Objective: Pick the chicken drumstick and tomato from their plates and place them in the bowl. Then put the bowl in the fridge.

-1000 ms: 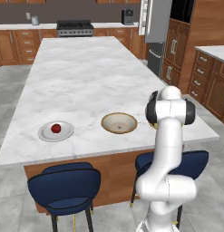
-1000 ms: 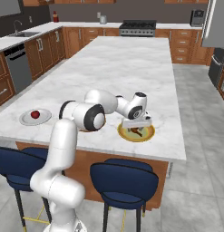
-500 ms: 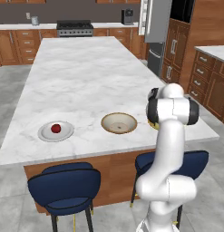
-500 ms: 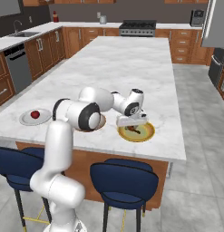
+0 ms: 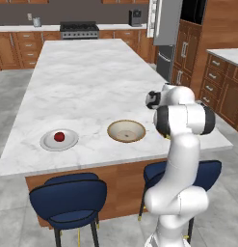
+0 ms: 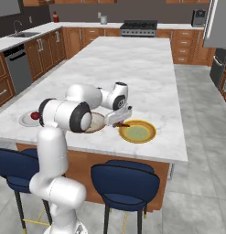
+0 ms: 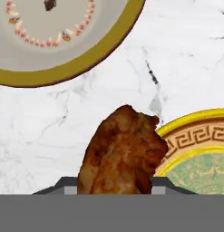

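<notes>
My gripper (image 6: 119,120) is shut on the chicken drumstick (image 6: 122,124), holding it just above the counter between the bowl (image 6: 94,122) and the yellow-rimmed plate (image 6: 137,132). In the hand view the reddish-brown drumstick (image 7: 122,154) rises between the fingertips (image 7: 70,186). There the bowl's tan rim (image 7: 93,56) curves across the top left, and the yellow plate (image 7: 195,145) sits at the lower right. The tomato (image 5: 59,136) rests on the grey plate (image 5: 47,143) at the left. My own arm hides the gripper in the left base view.
The fridge (image 5: 166,24) stands beyond the island's far right corner, its grey door also visible in the right base view (image 6: 217,23). Blue stools (image 6: 123,180) line the island's near edge. The marble counter (image 5: 82,77) stretches bare behind the bowl (image 5: 126,130).
The jaws narrowed onto the drumstick over the yellow plate. The hand then carried it left, off the plate, toward the bowl.
</notes>
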You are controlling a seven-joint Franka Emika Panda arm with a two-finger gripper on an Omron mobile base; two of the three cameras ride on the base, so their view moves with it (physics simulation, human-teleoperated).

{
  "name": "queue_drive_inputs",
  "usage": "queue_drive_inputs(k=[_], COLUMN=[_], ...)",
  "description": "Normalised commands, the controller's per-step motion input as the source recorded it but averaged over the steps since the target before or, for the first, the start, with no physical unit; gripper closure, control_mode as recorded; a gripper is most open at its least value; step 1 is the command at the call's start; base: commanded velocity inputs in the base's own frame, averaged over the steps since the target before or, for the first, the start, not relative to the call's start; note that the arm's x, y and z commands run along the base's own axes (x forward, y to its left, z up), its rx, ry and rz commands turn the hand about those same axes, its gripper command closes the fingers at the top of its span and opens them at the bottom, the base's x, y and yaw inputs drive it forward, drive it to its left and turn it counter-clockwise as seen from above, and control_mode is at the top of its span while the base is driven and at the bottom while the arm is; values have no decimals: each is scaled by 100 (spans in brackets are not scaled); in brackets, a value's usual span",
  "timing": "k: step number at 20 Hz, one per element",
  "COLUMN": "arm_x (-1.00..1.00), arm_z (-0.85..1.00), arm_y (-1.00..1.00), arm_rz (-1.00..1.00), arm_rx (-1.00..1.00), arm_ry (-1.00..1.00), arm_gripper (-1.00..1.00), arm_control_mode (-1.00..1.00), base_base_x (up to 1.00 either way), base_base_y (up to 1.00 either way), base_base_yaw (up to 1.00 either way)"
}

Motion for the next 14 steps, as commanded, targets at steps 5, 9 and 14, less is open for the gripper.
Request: queue_drive_inputs(k=[5,9,14], arm_x=[-18,-12,7], arm_z=[22,4,-6], arm_y=[88,88,84], arm_rz=[5,0,-3], arm_rx=[3,7,5], arm_ry=[-13,-15,-6], arm_gripper=[100,100,100], arm_control_mode=[-100,-100,-100], base_base_x=[0,0,0], base_base_y=[0,0,0], base_base_yaw=[0,0,0])
